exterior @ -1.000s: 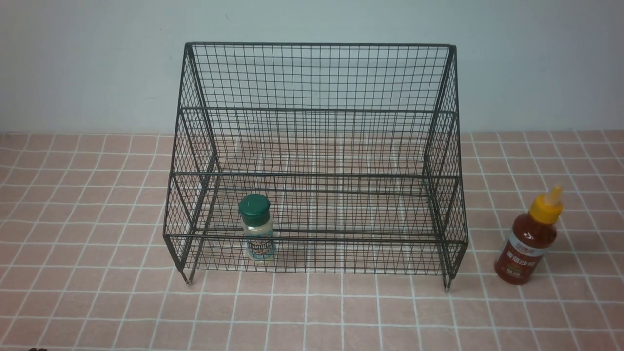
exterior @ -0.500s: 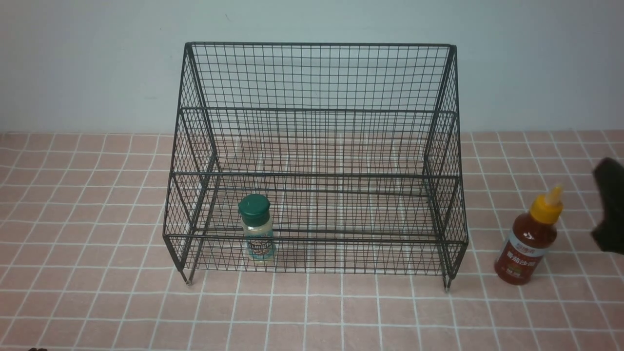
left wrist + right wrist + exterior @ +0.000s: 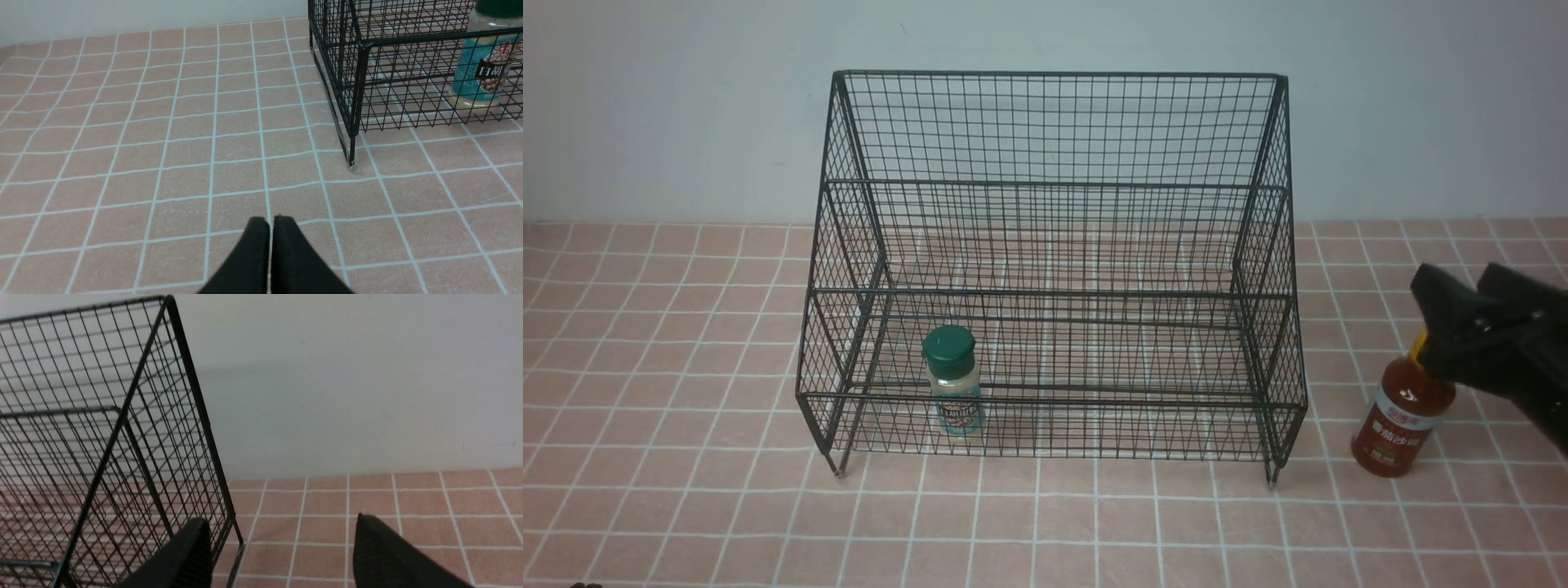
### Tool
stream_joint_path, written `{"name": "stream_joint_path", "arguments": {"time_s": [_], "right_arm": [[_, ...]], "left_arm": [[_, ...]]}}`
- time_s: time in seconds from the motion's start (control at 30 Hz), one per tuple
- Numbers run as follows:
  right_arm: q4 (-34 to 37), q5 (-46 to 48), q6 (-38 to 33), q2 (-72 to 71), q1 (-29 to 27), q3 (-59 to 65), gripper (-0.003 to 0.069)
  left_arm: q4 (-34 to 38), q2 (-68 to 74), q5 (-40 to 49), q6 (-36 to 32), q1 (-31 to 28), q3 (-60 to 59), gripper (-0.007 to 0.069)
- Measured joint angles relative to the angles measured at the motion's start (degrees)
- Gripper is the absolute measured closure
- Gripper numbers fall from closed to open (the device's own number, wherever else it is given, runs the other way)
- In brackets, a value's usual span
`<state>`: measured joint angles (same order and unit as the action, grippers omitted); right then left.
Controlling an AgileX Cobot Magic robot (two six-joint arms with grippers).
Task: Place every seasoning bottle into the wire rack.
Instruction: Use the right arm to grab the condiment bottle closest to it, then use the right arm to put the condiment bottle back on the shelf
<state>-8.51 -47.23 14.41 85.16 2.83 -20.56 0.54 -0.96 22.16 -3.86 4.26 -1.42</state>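
Judged from how things lie, the task is about half done. The shaker jar (image 3: 953, 384) with the dark green cap stands upright inside the wire rack (image 3: 1054, 131), on the lowest front tier at roughly 7 o'clock from the rack's centre in the front view. The left wrist view confirms it sits behind the front wires rather than in front of them. The red sauce bottle (image 3: 1401, 420) is the part left to do. It stands upright on the pink tiled table (image 3: 686, 408), outside the rack at about 4 o'clock, just beside the rack's right front foot but apart from it. The right gripper (image 3: 1458, 282) hangs over this bottle with its jaws spread wide and nothing between them. It covers most of the yellow cap from the front, with only a sliver of yellow showing beneath it. Whether a finger touches the cap cannot be told, and the right wrist view shows only the rack's side and the tiles between the tips, not the bottle. The left gripper (image 3: 269, 222) is closed with its tips pressed together on nothing, low over bare tiles and well apart from the rack's corner foot, so it looks idle. What appears to be left is to grasp the red bottle, lift it over the rack's right side or front rail, and set it on a tier clear of the jar.
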Motion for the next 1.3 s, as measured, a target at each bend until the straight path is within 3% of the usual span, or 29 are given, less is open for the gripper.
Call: {"name": "stream_joint_path", "arguments": {"time_s": [0.2, 0.27, 0.3, 0.33, 0.6, 0.87, 1.3], "right_arm": [[1.11, -0.65, 0.09, 3.86, 1.0, -0.25, 0.0265], [1.51, -0.92, 0.09, 4.74, 1.38, -0.25, 0.0317], [1.71, -1.42, 0.09, 5.03, 1.76, -0.25, 0.0398], [1.71, -1.47, 0.09, 5.03, 1.75, -0.25, 0.0404], [0.71, 0.05, -0.09, -1.05, 1.79, -0.5, 0.04], [-4.05, 9.61, 3.94, -15.64, 2.72, -9.34, 0.04], [-6.83, 14.28, 8.58, -9.32, 16.99, -26.82, 0.0401]], "left_arm": [[0.0, 0.0, 0.0, 0.0, 0.0, 0.0, 0.0631], [0.0, 0.0, 0.0, 0.0, 0.0, 0.0, 0.0631], [0.0, 0.0, 0.0, 0.0, 0.0, 0.0, 0.0631], [0.0, 0.0, 0.0, 0.0, 0.0, 0.0, 0.0631], [0.0, 0.0, 0.0, 0.0, 0.0, 0.0, 0.0631], [0.0, 0.0, 0.0, 0.0, 0.0, 0.0, 0.0631], [0.0, 0.0, 0.0, 0.0, 0.0, 0.0, 0.0631]]}}
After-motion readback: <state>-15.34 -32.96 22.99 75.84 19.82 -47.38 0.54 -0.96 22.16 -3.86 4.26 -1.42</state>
